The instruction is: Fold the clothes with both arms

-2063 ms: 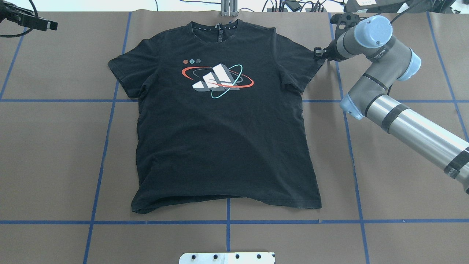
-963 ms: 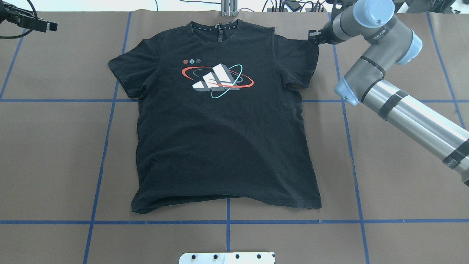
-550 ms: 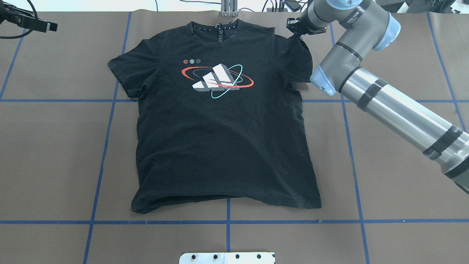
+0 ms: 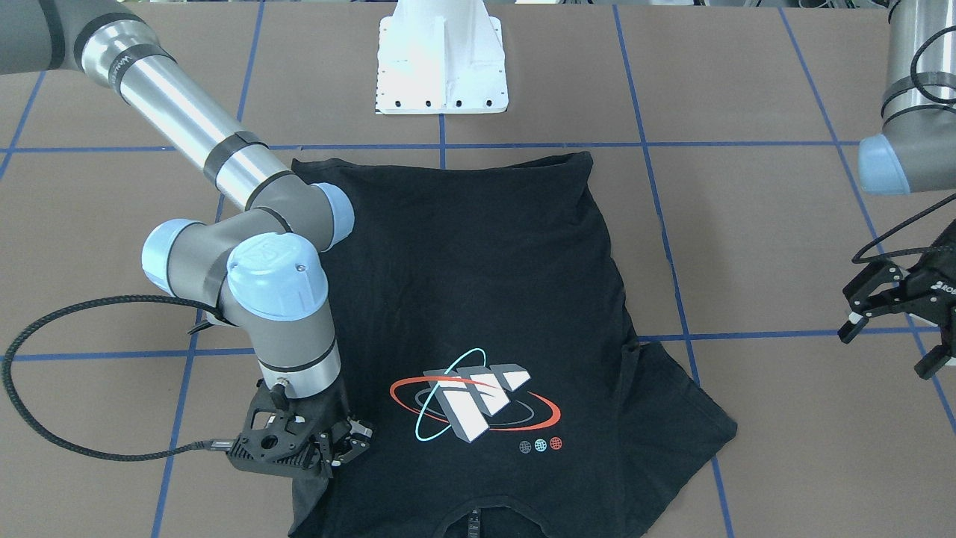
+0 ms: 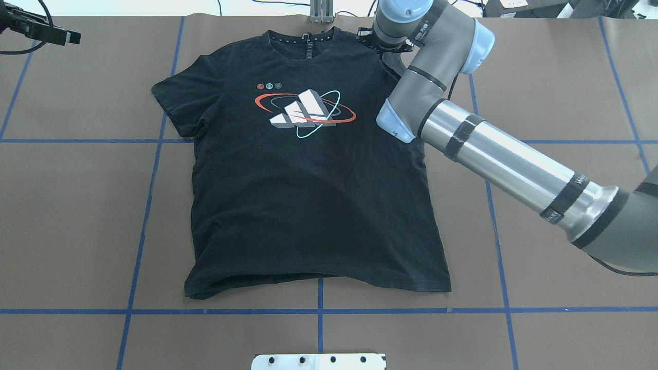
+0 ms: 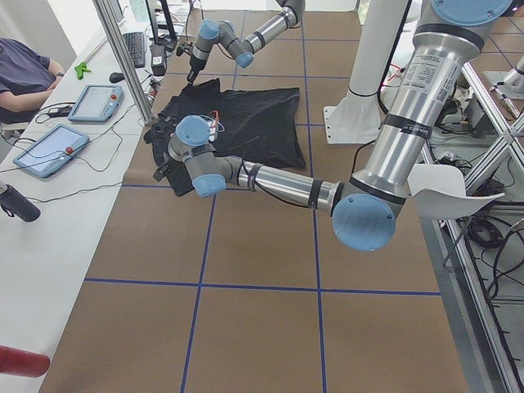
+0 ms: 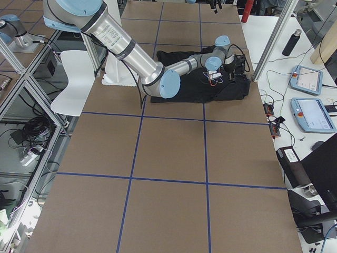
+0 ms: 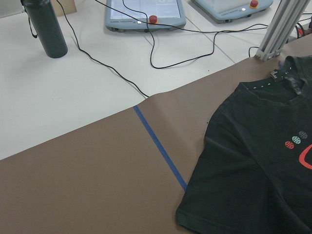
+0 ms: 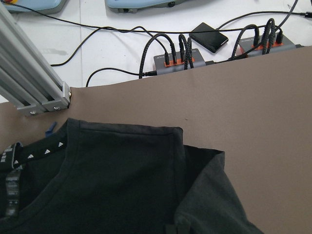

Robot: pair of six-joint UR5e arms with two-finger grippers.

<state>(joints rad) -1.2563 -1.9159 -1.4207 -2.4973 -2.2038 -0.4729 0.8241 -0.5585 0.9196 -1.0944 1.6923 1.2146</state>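
Currently, the black T-shirt (image 5: pixel 308 205) lies flat, graphic up, on the brown table (image 5: pixel 77 205). Right gripper (image 4: pixel 347 446): closed on the sleeve (image 9: pixel 212 195), which is folded inward onto the shoulder just beside the collar (image 5: pixel 288 40). Left gripper (image 4: pixel 889 342): jaws apart, holding nothing, well away from the collar, beyond the opposite sleeve (image 5: pixel 175 97), clear of the cloth.

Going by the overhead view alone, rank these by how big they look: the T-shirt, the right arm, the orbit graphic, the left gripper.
1. T-shirt
2. right arm, though it sits nearer the camera, which enlarges it
3. orbit graphic
4. left gripper, partly cut off by the frame edge
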